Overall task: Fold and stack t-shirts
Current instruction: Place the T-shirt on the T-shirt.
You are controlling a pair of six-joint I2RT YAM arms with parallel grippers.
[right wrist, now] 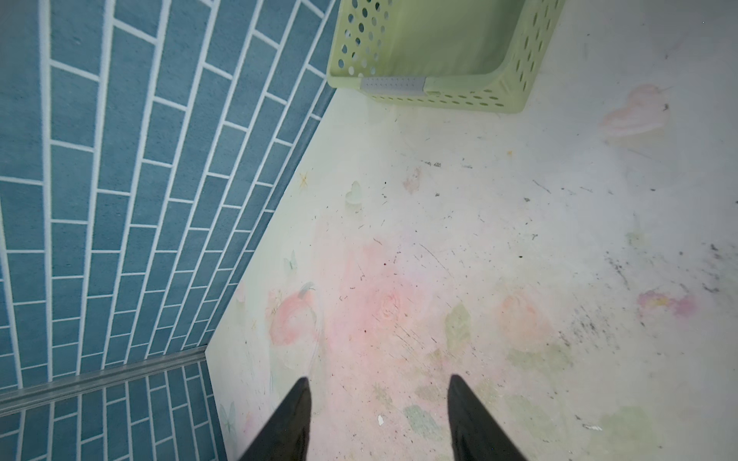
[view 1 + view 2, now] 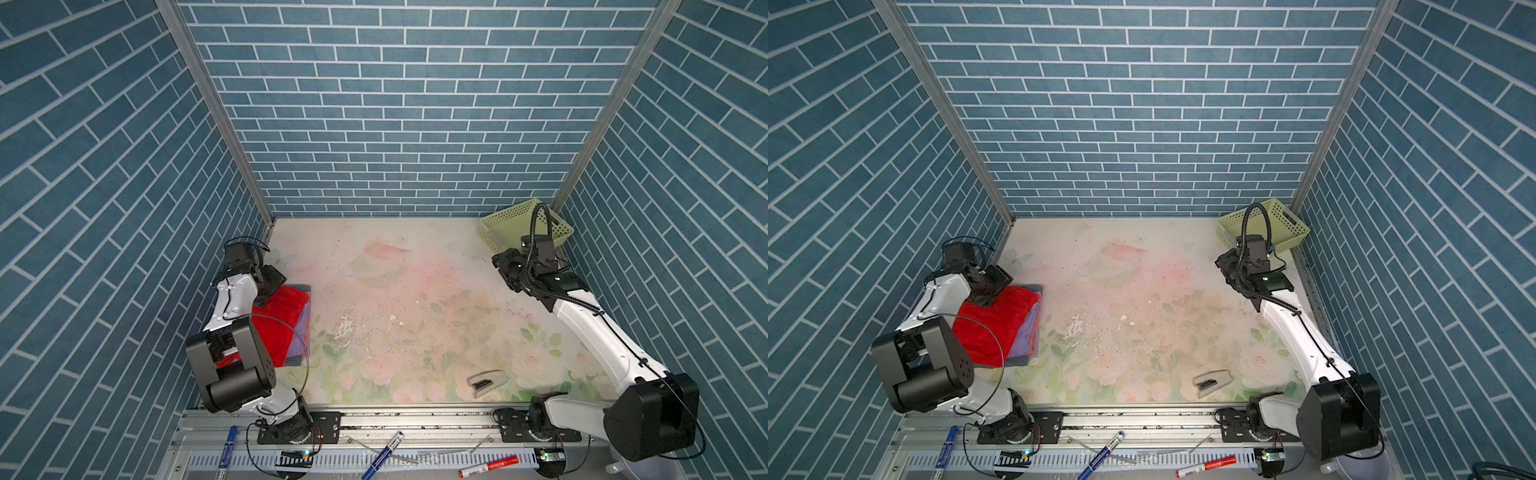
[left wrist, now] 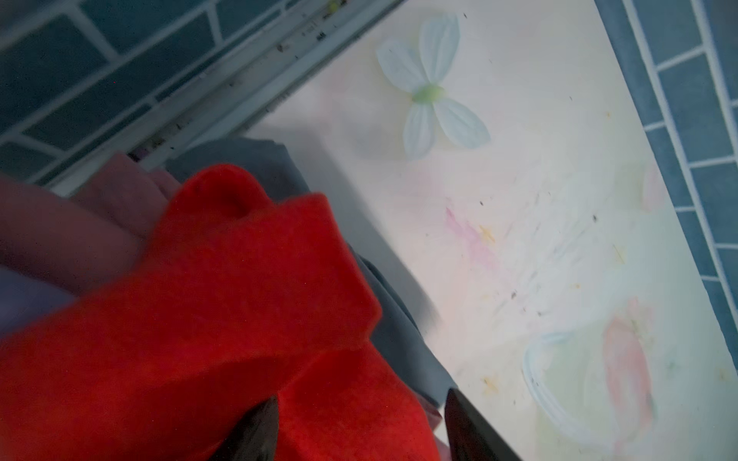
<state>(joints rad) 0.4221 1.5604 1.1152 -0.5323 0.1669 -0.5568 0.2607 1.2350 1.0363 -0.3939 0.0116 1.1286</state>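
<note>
**A:** Where is the left gripper (image 2: 270, 286)?

**B:** Low over the far end of a stack of folded tees. Its fingers (image 3: 259, 433) stand apart, and the bright red cloth t-shirt (image 3: 239, 299) bulges up between them. I can't see that anything is pinched.

**A:** So the red one is on top?

**B:** Yes, directly beneath that gripper, with its cloth rumpled into folds ahead of the fingertips. Under it a lavender-purple cloth t-shirt (image 2: 1027, 332) shows along the side facing the other arm. A grey cloth t-shirt (image 3: 399, 339) sticks out lowest, lying on the floral-printed tabletop (image 2: 415, 291). In the left wrist view a salmon-pink cloth t-shirt (image 3: 100, 223) peeks out from under the red one, on the gripper's wall side.

**A:** And the right gripper (image 1: 379, 383)?

**B:** It is well apart from the stack, across the tabletop, hanging above a bare patch of the floral print. Its fingers are spread, with only air between them.

**A:** What is close to it?

**B:** A pale yellow-green perforated plastic basket (image 1: 459, 95) stands ahead of its fingertips in the far corner, near the gripper but not touching it.

**A:** Anything else?

**B:** A grey stapler (image 2: 486, 380) lies on the tabletop well behind that gripper, near the arm's base.
</note>
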